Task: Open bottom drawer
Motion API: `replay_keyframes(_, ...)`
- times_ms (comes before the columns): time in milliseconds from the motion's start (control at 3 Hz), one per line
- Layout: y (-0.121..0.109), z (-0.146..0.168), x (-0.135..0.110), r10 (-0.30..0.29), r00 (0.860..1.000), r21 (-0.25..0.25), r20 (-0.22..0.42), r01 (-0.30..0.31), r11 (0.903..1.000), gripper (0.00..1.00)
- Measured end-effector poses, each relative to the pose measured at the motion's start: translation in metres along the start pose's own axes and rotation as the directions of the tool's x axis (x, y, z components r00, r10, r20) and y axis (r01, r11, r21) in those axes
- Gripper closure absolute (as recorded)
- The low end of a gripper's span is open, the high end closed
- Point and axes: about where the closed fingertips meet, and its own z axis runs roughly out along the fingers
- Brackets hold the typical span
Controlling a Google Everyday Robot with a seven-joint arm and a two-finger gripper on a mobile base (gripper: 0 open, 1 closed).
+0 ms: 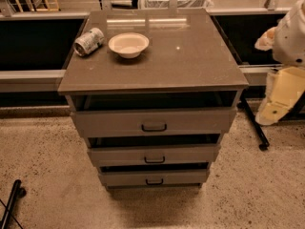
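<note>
The bottom drawer (153,177) is the narrowest grey-brown front, lowest of three in the cabinet, with a small dark bar handle (154,181). A dark gap shows above its front, as with the two drawers above it. My gripper (276,104), the cream-coloured end of the white arm, hangs at the right edge of the view. It is beside the cabinet's right side but higher than the cabinet top, well apart from the bottom drawer and touching no drawer.
On the cabinet top (190,66) lie a tipped can (88,41) and a white bowl (128,44). A dark stand leg (252,123) runs along the floor to the right. A black pole (10,204) is at the lower left. Speckled floor lies in front.
</note>
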Motion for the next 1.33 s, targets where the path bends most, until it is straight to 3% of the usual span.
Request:
replay_keyframes(333, -0.001, 0.063, 0.016, 0.04, 0.999, -0.072, 0.024, -0.038, 0.9967, 0.0)
replay_keyframes(667, 0.017, 0.132, 0.036, 0.09, 0.992, -0.119, 0.092, -0.079, 0.9898, 0.0)
replay_keyframes(1000, 0.032, 0.179, 0.052, 0.116, 0.975, -0.108, 0.187, -0.097, 0.9893, 0.0)
replay_keyframes(1333, 0.027, 0.184, 0.054, 0.114, 0.972, -0.078, 0.205, -0.1, 0.9919, 0.0)
